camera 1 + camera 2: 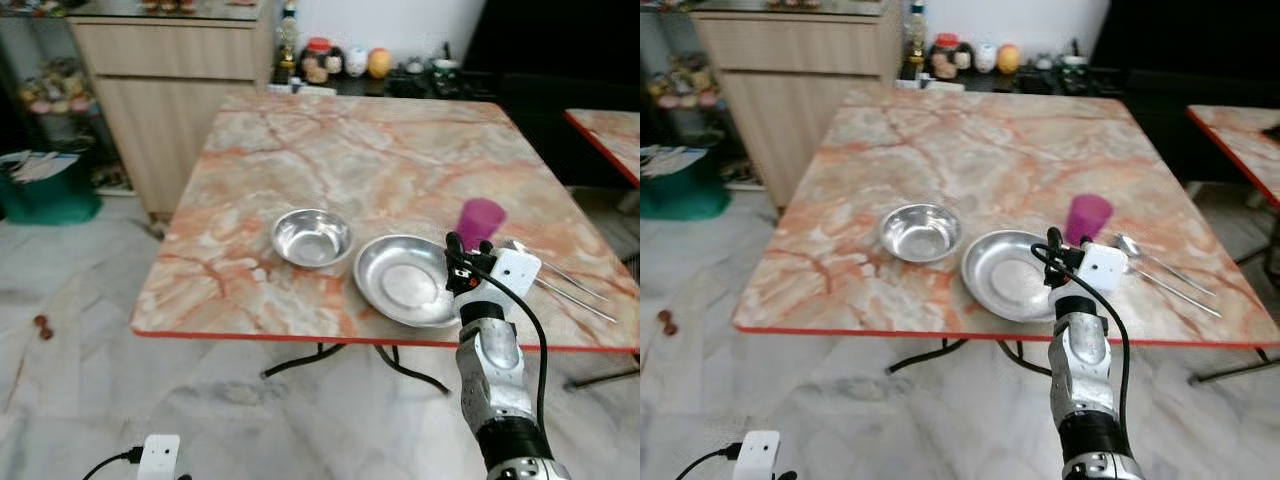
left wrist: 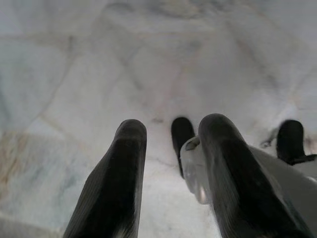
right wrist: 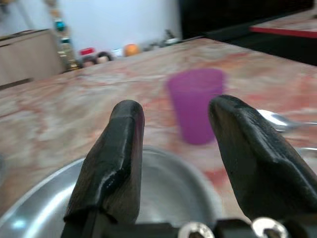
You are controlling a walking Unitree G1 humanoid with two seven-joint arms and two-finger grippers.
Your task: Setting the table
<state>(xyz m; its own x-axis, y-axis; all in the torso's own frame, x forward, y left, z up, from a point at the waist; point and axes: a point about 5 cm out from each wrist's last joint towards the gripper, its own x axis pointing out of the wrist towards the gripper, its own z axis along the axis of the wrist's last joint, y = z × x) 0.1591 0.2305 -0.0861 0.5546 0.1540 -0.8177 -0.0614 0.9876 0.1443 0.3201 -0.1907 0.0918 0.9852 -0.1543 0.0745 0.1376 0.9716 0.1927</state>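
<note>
Right wrist view looks along the right gripper [image 3: 173, 158], whose two black fingers stand well apart with nothing between them, poised low over the near rim of the steel plate [image 1: 405, 280]. Straight ahead through that gap, just past the plate's far rim, stands the purple cup [image 3: 195, 105], upright and mouth up, so the cup lies directly forward of the hand and a touch toward its outer finger. Taking the plate as the landmark: the steel bowl [image 1: 311, 236] sits just beside it on the left, almost touching rim to rim; the cup stands close behind its right edge; the spoon [image 1: 1132, 246] and another metal utensil [image 1: 575, 288] lie to its right, long axes running from the cup's side out toward the table's near right edge. All rest on the marble table [image 1: 360, 150]. The right arm is plainly the nearer one; the left gripper [image 2: 171, 173] hangs down over the floor, fingers parted and empty. If the cup is the next target, I judge the plate's raised rim is the obstacle beneath the reach, and the spoon bowl lies close to the cup's right.
</note>
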